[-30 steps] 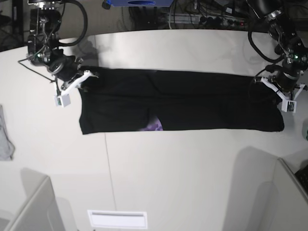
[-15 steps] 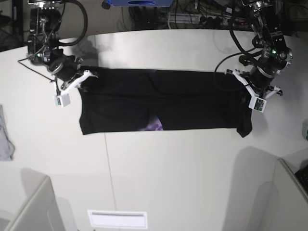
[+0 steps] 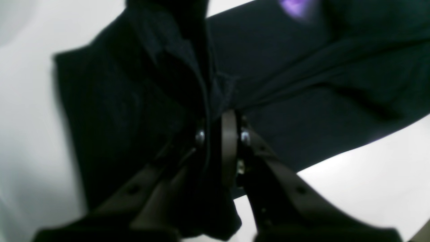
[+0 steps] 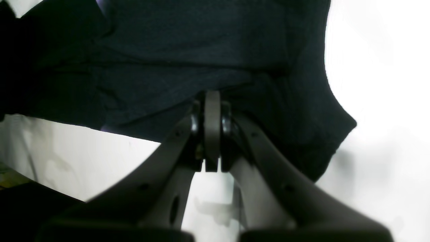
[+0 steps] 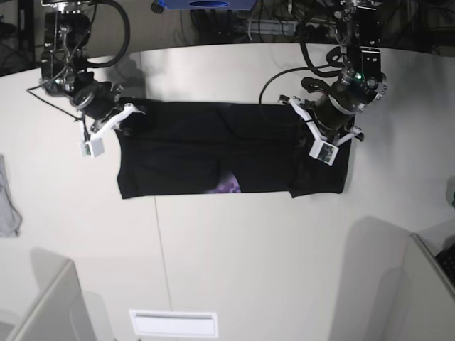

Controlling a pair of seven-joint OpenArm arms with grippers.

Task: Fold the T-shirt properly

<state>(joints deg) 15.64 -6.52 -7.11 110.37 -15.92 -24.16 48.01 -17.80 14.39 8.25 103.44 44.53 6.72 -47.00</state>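
Shirt (image 5: 213, 153), black, lying as a long flat band across the pale tabletop (image 5: 249, 249), its far edge near the back of the surface. Small purple patch of print (image 5: 229, 187) showing at the near edge, about the middle of the band. One end, on the base view's right, is doubled over onto the rest, so a second layer lies there with a hanging flap at the near edge.

Left claw (image 5: 321, 139), on the base view's right, above that doubled end. Fingers together, clamped on a bunched ridge of the black cloth; the wrist view shows fabric drawn up between the two dark fingers (image 3: 229, 148) and draped down one side.

Right claw (image 5: 114, 119), on the base view's left, at the far corner of the other end. Fingers (image 4: 212, 131) pressed together on the edge of the cloth, which spreads away from the tips in soft creases with one rounded corner sticking out over the white surface.

Grey cloth (image 5: 7, 202), small, at the tabletop's left edge, well apart from the shirt.

Cables (image 5: 284, 28), tangled, beyond the far edge.
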